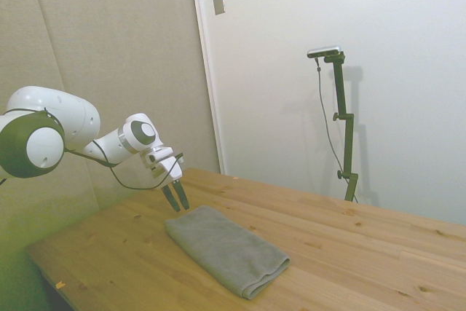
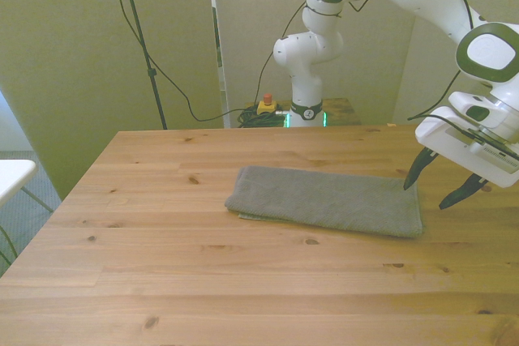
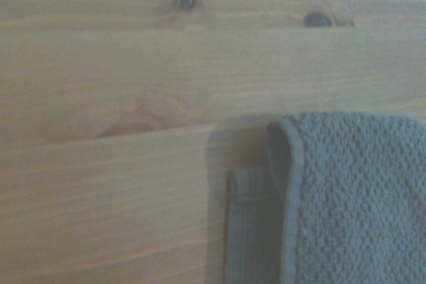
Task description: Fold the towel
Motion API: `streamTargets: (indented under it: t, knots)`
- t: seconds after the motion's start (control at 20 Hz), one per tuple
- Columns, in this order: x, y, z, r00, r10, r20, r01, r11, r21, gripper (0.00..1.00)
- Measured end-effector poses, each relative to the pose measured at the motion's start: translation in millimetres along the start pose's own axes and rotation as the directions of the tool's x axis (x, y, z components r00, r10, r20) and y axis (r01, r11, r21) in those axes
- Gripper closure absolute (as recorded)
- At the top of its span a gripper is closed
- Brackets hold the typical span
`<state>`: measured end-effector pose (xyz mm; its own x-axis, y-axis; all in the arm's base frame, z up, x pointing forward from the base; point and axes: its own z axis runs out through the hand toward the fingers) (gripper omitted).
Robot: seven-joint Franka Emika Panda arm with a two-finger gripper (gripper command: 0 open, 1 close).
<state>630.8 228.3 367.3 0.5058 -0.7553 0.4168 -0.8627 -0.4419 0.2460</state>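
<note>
One grey towel [image 2: 328, 200] lies folded flat mid-table [image 2: 162, 281], bare wood open all around it. Its layered corner [image 3: 266, 184] shows up close. Off its end at the front view's right, the end effector [image 2: 442, 184] hangs tilted, fingers apart, holding nothing.
</note>
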Motion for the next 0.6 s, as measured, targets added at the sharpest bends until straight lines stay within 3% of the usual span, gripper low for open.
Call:
streamTargets:
  t: [0.6]
  knots:
    - [-4.9,-0.9,14.9,0.999,-0.022,-0.049,0.019,0.998,-0.056,0.0]
